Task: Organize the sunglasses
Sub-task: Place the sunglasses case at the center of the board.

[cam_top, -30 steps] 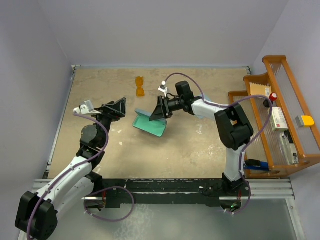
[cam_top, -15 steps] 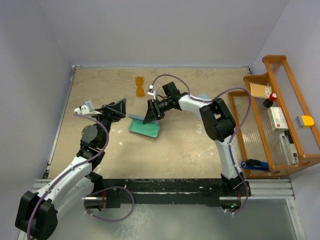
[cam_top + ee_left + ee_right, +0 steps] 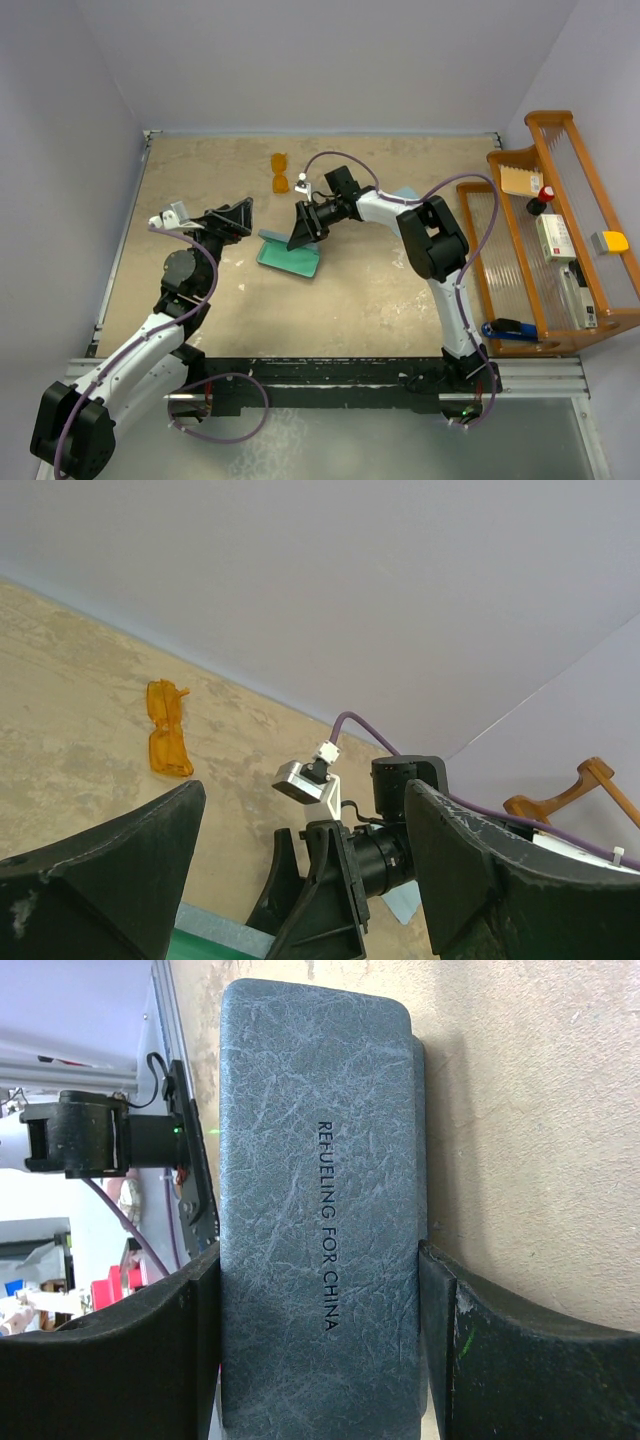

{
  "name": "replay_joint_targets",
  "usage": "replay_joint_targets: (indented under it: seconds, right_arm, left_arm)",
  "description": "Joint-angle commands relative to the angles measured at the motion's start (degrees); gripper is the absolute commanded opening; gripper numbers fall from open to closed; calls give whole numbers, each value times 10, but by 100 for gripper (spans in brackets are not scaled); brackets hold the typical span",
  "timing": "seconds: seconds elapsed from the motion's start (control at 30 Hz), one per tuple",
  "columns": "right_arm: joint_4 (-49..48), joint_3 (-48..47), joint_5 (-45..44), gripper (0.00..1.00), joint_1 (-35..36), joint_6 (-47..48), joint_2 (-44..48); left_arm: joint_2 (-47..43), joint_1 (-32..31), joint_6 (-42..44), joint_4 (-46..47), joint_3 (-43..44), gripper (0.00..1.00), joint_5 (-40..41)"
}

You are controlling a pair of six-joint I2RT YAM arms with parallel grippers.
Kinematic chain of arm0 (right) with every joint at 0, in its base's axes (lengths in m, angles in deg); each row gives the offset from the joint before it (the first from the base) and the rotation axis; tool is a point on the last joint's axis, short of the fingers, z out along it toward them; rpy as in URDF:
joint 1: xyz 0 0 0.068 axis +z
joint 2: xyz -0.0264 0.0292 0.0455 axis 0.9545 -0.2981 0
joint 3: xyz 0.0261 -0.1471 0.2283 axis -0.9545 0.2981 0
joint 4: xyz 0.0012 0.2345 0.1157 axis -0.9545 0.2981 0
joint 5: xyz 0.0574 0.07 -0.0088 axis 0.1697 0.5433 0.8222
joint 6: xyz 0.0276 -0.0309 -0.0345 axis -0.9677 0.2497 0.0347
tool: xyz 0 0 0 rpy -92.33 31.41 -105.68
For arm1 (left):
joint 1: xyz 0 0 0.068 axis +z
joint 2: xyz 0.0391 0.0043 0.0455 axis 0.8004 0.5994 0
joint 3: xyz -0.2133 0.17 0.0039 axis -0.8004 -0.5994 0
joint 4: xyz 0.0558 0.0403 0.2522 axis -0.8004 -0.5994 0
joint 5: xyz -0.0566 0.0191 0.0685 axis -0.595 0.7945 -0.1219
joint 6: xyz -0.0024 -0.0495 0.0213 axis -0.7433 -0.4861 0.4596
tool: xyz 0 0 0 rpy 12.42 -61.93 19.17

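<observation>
Right claw (image 3: 303,228), fast on case (image 3: 320,1210), now further left (left claw (image 3: 238,213) wide, empty)

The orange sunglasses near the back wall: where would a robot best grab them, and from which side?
The sunglasses lie flat on the table, apart from everything else, so probably from straight above, pinching the narrow bridge between the two lenses.
</observation>
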Motion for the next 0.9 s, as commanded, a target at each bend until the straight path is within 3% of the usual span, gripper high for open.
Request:
replay_joint_targets:
  seconds: [0.0,0.23,0.53,0.7,0.87]
  right_arm:
    - [10,-8,-9,45,3,14,5]
    - [3,-1,-24,60,3,10,25]
    - [-9,4,-108,62,3,-6,56]
    - [31,-6,-149,64,3,33,53]
    - [27,13,-148,67,3,35,67]
  left_arm:
    - [-1,2,-4,19,-1,78,-4]
    - [1,2,-2,20,0,78,-6]
    - [3,1,-1,21,1,78,-6]
    - [3,2,-1,22,-1,78,-6]
    - [5,2,-3,23,-2,78,-7]
